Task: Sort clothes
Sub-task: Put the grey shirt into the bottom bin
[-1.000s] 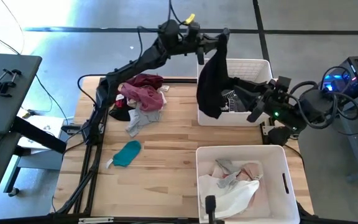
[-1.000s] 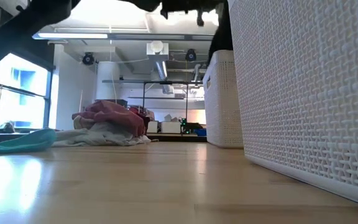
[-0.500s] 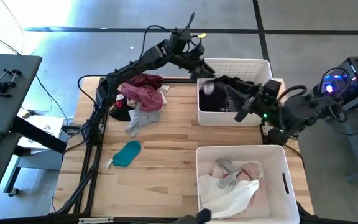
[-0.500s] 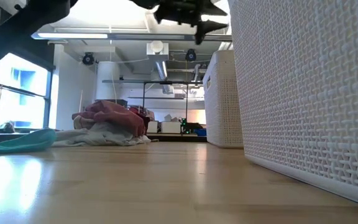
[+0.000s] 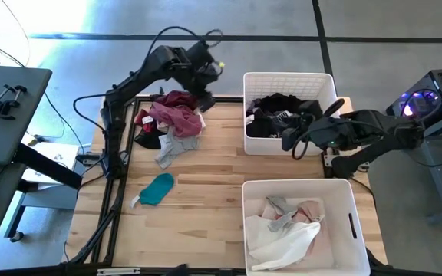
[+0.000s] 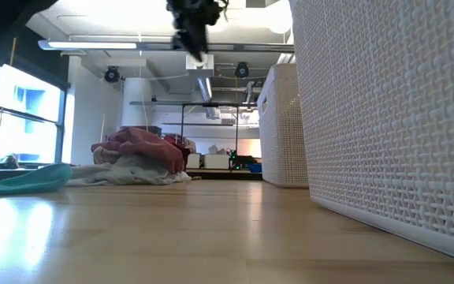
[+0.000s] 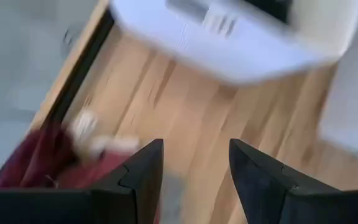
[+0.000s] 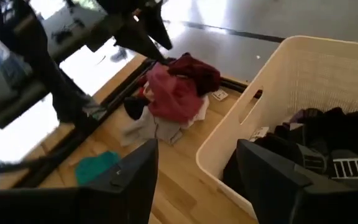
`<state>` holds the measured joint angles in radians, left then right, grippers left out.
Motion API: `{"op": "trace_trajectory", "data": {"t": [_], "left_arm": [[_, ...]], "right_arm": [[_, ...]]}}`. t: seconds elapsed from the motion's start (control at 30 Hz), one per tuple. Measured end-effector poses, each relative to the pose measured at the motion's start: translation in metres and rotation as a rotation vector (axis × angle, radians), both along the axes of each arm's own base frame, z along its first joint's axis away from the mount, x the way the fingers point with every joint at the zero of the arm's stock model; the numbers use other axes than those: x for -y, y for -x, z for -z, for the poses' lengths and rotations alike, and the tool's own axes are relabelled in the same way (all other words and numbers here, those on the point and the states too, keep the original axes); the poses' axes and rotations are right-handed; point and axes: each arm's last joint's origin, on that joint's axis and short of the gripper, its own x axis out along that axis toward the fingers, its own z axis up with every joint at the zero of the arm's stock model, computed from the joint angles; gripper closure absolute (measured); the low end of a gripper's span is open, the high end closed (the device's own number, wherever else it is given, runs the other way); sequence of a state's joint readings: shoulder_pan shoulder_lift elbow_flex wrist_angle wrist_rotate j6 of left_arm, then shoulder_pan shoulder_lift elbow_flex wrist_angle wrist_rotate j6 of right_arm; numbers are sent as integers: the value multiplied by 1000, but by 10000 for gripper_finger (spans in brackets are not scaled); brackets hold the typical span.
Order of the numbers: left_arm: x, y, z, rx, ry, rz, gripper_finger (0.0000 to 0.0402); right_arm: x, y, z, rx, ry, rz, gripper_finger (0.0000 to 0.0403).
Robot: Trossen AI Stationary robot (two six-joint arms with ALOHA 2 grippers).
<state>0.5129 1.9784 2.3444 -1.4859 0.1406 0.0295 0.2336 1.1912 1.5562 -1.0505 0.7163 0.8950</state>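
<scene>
On the wooden table (image 5: pixel 206 192), seemingly maroon clothes (image 5: pixel 176 115).

Soft cloth clothes (image 5: pixel 176 113), smooth wooden table (image 5: pixel 206 184), perforated plastic bins (image 5: pixel 288 79).

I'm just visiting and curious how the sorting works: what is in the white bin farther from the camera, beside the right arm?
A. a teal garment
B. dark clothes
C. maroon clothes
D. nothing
B: the far bin holds black garments, one with white lettering.

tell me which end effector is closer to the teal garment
Left. The left end effector hangs above the clothes pile, up-table from the teal garment; the right end effector sits farther off, at the black-clothes bin's front wall.
</scene>
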Motion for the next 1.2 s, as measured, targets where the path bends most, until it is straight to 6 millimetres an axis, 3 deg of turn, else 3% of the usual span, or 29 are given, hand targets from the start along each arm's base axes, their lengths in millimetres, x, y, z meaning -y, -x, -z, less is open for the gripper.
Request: {"op": "trace_trajectory", "data": {"t": [0.17, 0.47, 0.83, 1.2], "left_arm": [[15, 18, 12, -145, 47, -84, 229], [43, 69, 62, -256, 15, -263, 229], [94, 128, 153, -333, 109, -409, 229], [97, 144, 242, -296, 103, -427, 229]], "right_arm": [[-2, -1, 0, -61, 64, -113, 197], [-4, -2, 0, -92, 64, -204, 197], [-1, -3, -3, -19, 76, -80, 197], [-3, -17, -10, 122, 71, 29, 197]]}}
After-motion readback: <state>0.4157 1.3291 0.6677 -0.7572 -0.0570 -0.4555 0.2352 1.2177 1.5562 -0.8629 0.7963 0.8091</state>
